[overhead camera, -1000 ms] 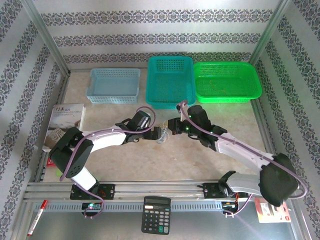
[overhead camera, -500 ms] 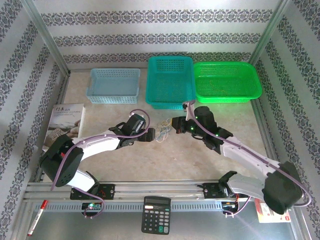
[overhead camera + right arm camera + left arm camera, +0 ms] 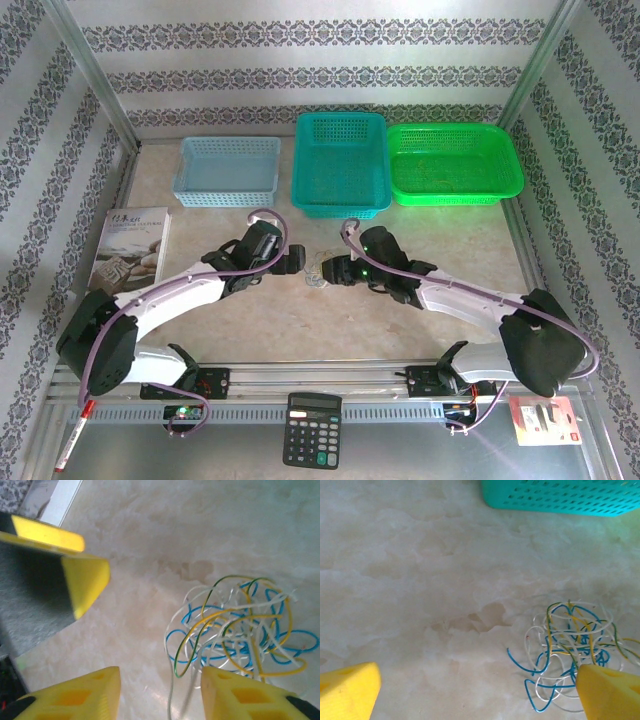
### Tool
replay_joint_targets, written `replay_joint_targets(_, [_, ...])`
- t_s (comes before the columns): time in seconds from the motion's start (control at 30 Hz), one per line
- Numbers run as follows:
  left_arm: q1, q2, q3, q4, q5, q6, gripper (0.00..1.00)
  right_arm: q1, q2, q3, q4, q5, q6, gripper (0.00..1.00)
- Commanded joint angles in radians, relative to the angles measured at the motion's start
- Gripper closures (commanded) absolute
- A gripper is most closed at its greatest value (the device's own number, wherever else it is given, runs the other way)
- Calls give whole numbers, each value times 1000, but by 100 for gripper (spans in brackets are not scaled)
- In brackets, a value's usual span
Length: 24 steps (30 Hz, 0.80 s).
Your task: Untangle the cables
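The cables [image 3: 316, 277] are a small tangle of thin blue, white, yellow and green wires lying on the pale table between the two grippers. My left gripper [image 3: 296, 262] is open just left of them. In the left wrist view the tangle [image 3: 570, 640] lies against the right yellow finger [image 3: 607, 692], and the left gripper [image 3: 477, 695] holds nothing. My right gripper [image 3: 335, 270] stands open on the tangle's right side. In the right wrist view the wires [image 3: 235, 630] lie ahead of the right gripper [image 3: 160, 695], with two white ends trailing loose between its fingers.
A light blue basket [image 3: 228, 170], a teal basket [image 3: 340, 165] and a green basket [image 3: 455, 163] line the back. A book [image 3: 135, 245] lies at the left. A calculator [image 3: 312, 430], a red pen [image 3: 72, 435] and a card [image 3: 545, 420] sit by the front rail.
My right gripper has gone from shut to open and moved left and lower. The tangle it held now lies on the table. The left gripper has shifted slightly and stays open.
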Motion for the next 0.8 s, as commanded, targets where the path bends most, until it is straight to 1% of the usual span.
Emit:
replay_joint_targets(0.0, [15, -30, 28, -55, -14, -4, 0, -23, -63, 27, -49, 69, -25, 45])
replay_joint_targets(0.07, [15, -32, 26, -53, -7, -1, 0, -44, -94, 16, -70, 91, -25, 42])
replay_joint_targets(0.17, [17, -23, 24, -39, 15, 2, 0, -69, -121, 4, -104, 125, -25, 41])
replay_joint_targets(0.23, [16, -9, 23, -29, 34, 2, 0, -83, -113, 2, -116, 124, -28, 41])
replay_joint_targets(0.4, [17, 31, 28, -10, 78, 5, 0, -83, -30, 34, -108, 74, -32, 42])
replay_joint_targets(0.57, [16, 63, 38, -5, 99, 7, 0, -44, 59, 65, -104, 63, -34, 43])
replay_joint_targets(0.6, [15, 64, 38, -2, 102, 6, 0, -40, 70, 65, -99, 61, -34, 45])
replay_joint_targets(0.63, [15, 66, 38, 1, 105, 6, 0, -37, 79, 63, -94, 57, -31, 50])
replay_joint_targets(0.67, [15, 68, 40, 4, 109, 6, 0, -34, 88, 59, -90, 51, -27, 56])
replay_joint_targets(0.7, [15, 71, 40, 8, 114, 7, 0, -33, 94, 56, -86, 43, -25, 65])
replay_joint_targets(0.77, [14, 77, 43, 21, 130, 12, 0, -31, 95, 50, -83, 38, -23, 90])
